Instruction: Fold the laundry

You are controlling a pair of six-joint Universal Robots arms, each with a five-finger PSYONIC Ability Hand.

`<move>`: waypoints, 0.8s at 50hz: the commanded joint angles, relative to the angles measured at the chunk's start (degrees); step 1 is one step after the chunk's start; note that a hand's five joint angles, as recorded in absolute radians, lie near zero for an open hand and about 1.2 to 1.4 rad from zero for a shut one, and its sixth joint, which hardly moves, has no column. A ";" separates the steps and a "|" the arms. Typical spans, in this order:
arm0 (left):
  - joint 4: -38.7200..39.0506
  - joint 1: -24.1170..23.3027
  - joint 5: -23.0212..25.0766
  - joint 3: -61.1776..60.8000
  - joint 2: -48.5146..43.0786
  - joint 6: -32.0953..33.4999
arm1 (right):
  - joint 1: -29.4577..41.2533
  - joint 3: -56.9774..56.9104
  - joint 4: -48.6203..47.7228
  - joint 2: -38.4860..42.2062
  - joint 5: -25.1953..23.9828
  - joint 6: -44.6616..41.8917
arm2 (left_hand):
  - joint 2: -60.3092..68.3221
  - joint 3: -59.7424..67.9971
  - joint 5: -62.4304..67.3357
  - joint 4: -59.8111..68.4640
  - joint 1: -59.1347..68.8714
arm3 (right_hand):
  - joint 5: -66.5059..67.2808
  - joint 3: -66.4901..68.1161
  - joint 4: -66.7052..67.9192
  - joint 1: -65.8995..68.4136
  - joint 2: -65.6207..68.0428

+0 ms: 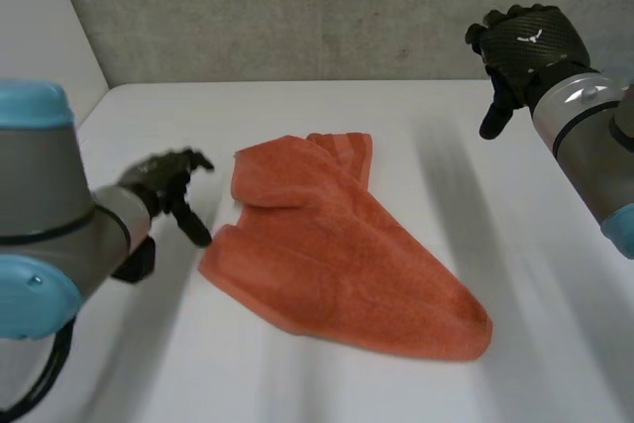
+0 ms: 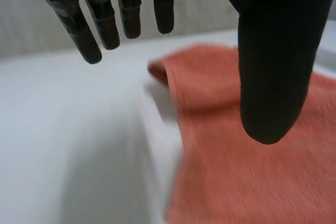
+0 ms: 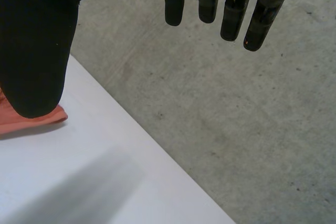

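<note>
Noting rumpled towel on tabletop, cropped in our wrist views, left hand slack beside it, right hand slack, apart

No words, numbers or brand names legible. Only mark: small white emblem on back of right robot hand; forked, wing-like shape, too small to read as letters.

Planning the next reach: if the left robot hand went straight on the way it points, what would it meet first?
Most likely the orange towel, at its edge nearest the open left robot hand; its height is unclear.
</note>
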 commanded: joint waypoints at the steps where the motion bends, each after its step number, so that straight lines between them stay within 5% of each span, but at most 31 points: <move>1: 0.40 0.26 0.11 -2.60 -3.95 -4.22 | 0.07 0.16 0.05 1.23 -0.02 0.05 | 6.32 6.45 6.41 6.38 6.26 | -3.56 -2.12 -3.22 -1.87 -2.49; 20: 6.64 0.17 -0.06 -2.42 -10.19 -5.97 | 0.07 1.22 0.05 1.58 -0.02 0.05 | 20.61 20.75 20.71 20.68 20.55 | -3.56 -2.12 -3.22 -1.87 -2.49; 31: 7.78 -0.44 0.02 -2.07 -11.51 -5.97 | 0.07 0.69 0.05 3.52 -0.90 -0.22 | 45.17 45.31 45.27 45.24 45.11 | -3.56 -2.12 -3.22 -1.87 -2.49; 35: 7.78 -0.36 0.02 -1.99 -11.34 -5.89 | 0.95 -1.14 -0.65 6.40 -3.69 -0.30 | 62.43 62.56 62.53 62.50 62.37 | -3.56 -2.12 -3.22 -1.87 -2.49; 40: 7.34 -0.44 -0.24 -2.25 -9.15 -5.89 | 2.61 -6.14 -0.65 11.93 -10.97 -1.88 | 62.48 62.61 62.57 62.54 62.42 | -3.56 -2.12 -3.22 -1.87 -2.49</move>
